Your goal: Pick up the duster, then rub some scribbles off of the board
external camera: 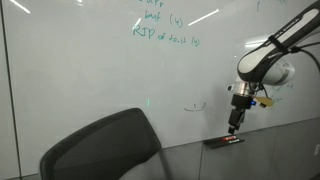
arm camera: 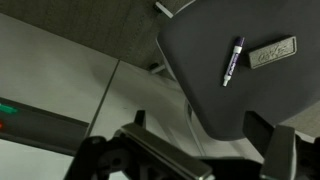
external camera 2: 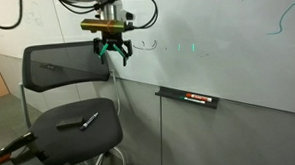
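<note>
The duster (external camera 2: 69,123) is a small dark block lying on the seat of a black chair (external camera 2: 60,136). It also shows in the wrist view (arm camera: 272,50), next to a marker pen (arm camera: 232,60). My gripper (external camera 2: 113,52) is open and empty. It hangs in front of the board (external camera 2: 226,49), well above the seat and apart from the duster. In an exterior view my gripper (external camera: 235,125) points down beside the scribbles (external camera: 195,104), a small faint dark grey arc on the board (external camera: 80,60). In the wrist view the open fingers (arm camera: 198,125) frame the seat edge.
A ledge under the board holds a red-and-white marker and a green-and-white one, also seen in an exterior view (external camera 2: 196,97). Rows of teal handwriting (external camera: 160,30) sit high on the board. The chair's backrest (external camera: 100,145) stands close to the wall.
</note>
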Robot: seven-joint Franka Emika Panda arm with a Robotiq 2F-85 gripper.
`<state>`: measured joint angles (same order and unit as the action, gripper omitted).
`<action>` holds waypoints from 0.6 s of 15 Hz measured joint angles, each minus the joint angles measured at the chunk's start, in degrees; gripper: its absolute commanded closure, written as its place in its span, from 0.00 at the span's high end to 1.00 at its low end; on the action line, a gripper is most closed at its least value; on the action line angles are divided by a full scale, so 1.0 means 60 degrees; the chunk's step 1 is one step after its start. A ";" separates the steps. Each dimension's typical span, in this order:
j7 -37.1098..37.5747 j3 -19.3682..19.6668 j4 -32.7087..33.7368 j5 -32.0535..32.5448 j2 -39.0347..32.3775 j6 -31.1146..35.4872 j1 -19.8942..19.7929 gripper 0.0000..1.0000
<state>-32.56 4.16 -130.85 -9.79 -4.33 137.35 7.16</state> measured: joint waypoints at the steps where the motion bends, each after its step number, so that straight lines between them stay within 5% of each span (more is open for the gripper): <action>1: -0.0486 -0.0208 0.0350 -0.0381 -0.0576 0.0026 -0.0092 1.00; 5: -0.1460 -0.1137 0.1014 -0.0342 -0.2184 0.0061 -0.0458 1.00; 9: -0.0744 -0.1702 0.0892 0.0673 -0.3045 0.0313 -0.0330 1.00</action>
<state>-37.02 -6.05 -125.50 -5.76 -22.59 139.22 5.18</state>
